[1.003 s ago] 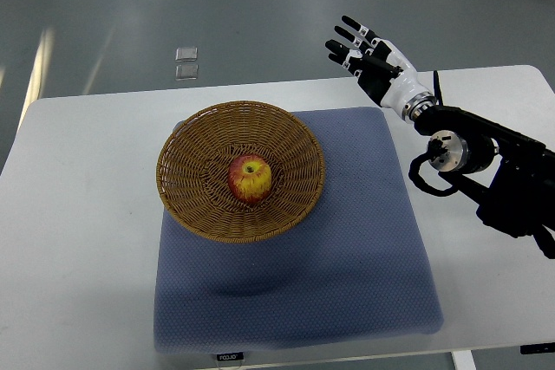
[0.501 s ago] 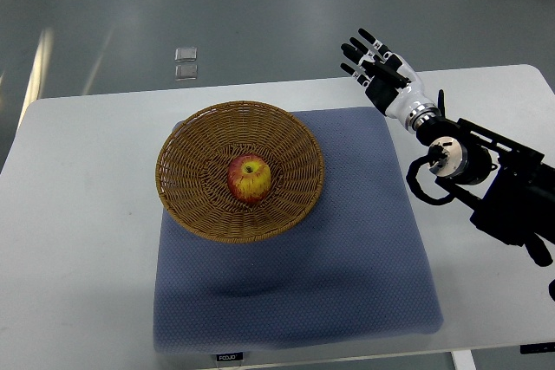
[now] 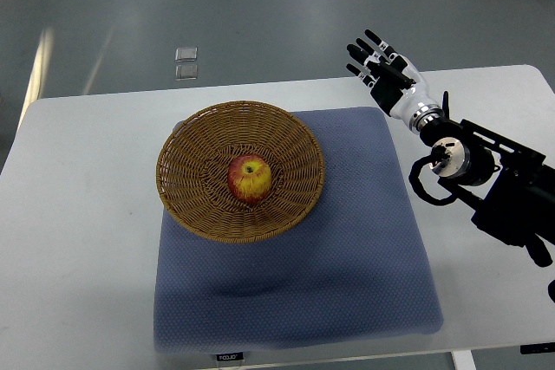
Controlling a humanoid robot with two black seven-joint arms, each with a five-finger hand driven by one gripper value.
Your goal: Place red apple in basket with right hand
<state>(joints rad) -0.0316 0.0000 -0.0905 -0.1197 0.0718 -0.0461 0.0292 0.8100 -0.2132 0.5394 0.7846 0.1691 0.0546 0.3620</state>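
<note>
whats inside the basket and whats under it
Inside the basket sits one red apple, stem up, near the middle. The basket rests on a blue mat; whatever lies beneath the basket's base is hidden.

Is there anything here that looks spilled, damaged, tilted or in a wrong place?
Nothing stands out. The red apple sits in the middle of the basket, which rests level on the blue mat. The right hand is open and empty, off to the side.

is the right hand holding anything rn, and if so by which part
Nothing is held. The right hand is up over the far edge of the table with its fingers spread and empty. The red apple sits in the basket.
</note>
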